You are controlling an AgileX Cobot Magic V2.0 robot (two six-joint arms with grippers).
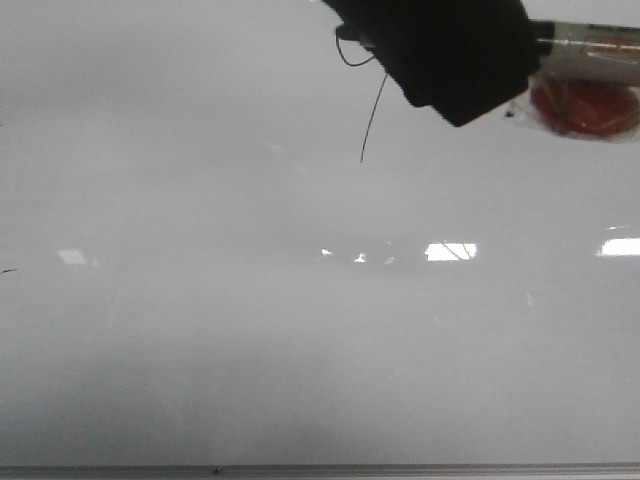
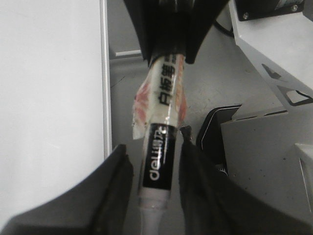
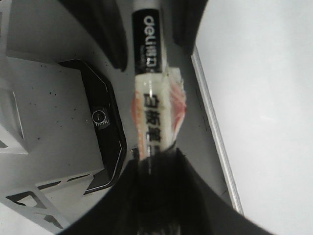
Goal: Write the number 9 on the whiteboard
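Item, nearest: we log the right gripper [image 3: 156,196] clamped on one end of a marker [image 3: 151,98], whose black "deli" end lies between the left gripper's [image 2: 151,171] fingers [image 2: 110,191]; whether those press it, we cannot tell. Item, farther: the whiteboard [image 1: 250,330] beside both grippers, with the number 9 [image 1: 368,110] just below a dark gripper [image 1: 440,50], its loop partly hidden.
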